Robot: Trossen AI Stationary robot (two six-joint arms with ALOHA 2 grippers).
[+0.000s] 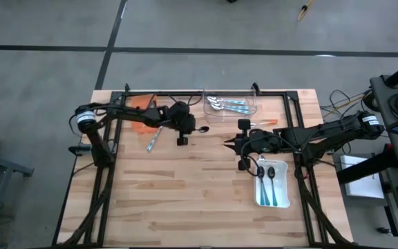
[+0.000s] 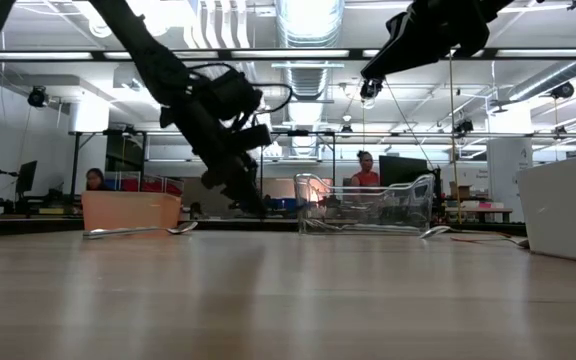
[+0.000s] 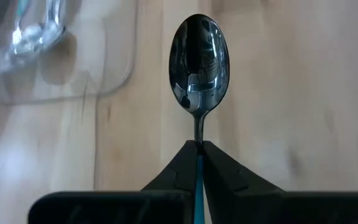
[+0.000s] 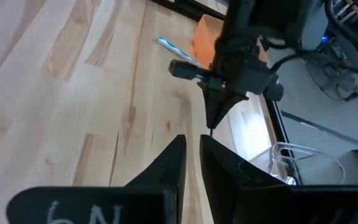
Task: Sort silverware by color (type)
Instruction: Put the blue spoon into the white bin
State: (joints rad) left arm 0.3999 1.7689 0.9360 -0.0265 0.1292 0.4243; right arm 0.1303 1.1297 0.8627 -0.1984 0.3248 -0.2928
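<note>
The left gripper pinches one blue-handled spoon beside the clear tray. Two spoons lie in the white tray. The right gripper is nearly closed, holding nothing.

Left pincer tip-down over wooden table, blue-handled spoon beyond (beside orange tray).

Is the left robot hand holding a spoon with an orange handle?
No: in the left wrist view the left gripper is shut on a spoon whose handle shows blue-teal between the fingers.
</note>
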